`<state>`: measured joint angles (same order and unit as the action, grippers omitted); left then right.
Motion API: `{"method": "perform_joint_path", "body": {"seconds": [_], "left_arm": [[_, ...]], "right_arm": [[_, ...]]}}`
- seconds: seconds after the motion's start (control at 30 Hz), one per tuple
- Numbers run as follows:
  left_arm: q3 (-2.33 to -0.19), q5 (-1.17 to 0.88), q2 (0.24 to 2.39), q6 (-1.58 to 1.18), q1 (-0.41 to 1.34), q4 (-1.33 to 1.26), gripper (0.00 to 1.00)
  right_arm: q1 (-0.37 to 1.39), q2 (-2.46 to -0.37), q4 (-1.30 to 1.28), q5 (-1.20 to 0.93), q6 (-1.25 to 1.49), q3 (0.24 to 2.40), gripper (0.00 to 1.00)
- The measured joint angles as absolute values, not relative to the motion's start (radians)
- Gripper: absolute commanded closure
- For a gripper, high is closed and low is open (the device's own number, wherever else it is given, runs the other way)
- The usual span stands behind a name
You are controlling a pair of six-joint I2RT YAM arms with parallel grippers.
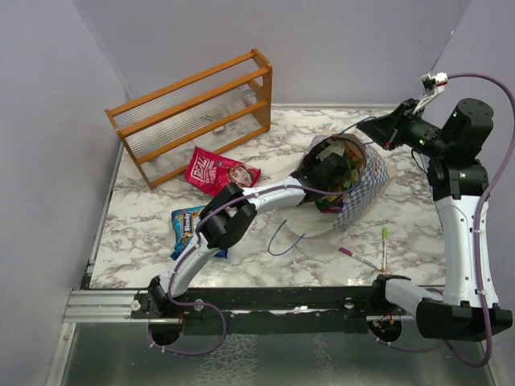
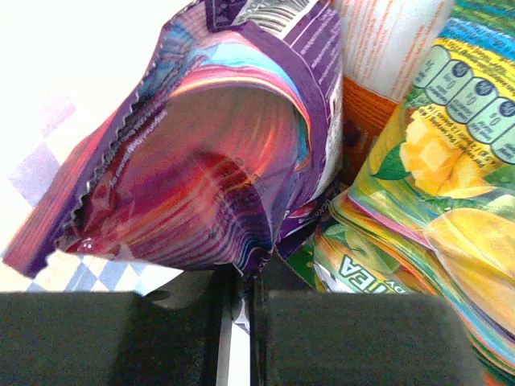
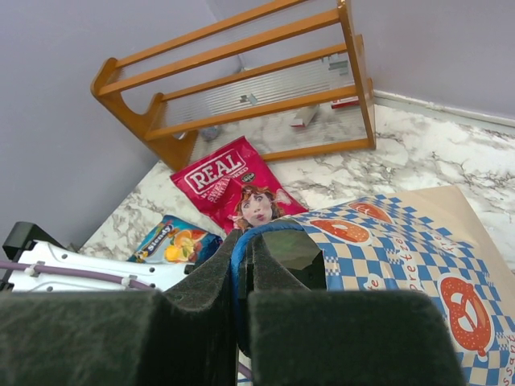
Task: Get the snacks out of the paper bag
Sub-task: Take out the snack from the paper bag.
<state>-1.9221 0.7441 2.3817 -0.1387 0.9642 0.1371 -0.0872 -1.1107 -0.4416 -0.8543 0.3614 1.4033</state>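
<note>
Inside the paper bag point(image 1: 366, 191), left claw point(image 2: 241, 304) is pinching the purple packet point(image 2: 209, 161) while right claw point(image 3: 245, 277) is clamping the bag's blue cord handle.

**Left arm** point(image 1: 211, 241): runs from its base at the near left edge, low over the tabletop point(image 1: 418, 217), forward and to the right. It bends at the elbow, and the forearm is stretched out towards the right. **Left gripper** point(image 2: 244, 283): fingers drawn almost together, nipping the lower edge of the purple packet point(image 2: 217, 161).

**Right arm** point(image 1: 460, 229): rises steeply from its base at the near right, then turns left at a high elbow. **Right gripper** point(image 3: 244, 251): points left and slightly down, fingers closed on the paper bag point(image 3: 402, 249) at its blue cord point(image 3: 236, 273).
</note>
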Motion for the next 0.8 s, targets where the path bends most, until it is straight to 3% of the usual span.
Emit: {"method": "perform_joint_path", "body": {"seconds": [0.27, 0.8], "left_arm": [[-1.826, 0.660, 2.238, -0.137, 0.987, 0.233, 1.00], [-1.655, 0.297, 1.808, -0.133, 1.114, 0.465, 1.00]], "right_arm": [[-0.087, -1.113, -0.441, -0.853, 0.354, 1.403, 0.99], [-0.087, -1.157, -0.427, -0.743, 0.330, 1.404, 0.99]]}}
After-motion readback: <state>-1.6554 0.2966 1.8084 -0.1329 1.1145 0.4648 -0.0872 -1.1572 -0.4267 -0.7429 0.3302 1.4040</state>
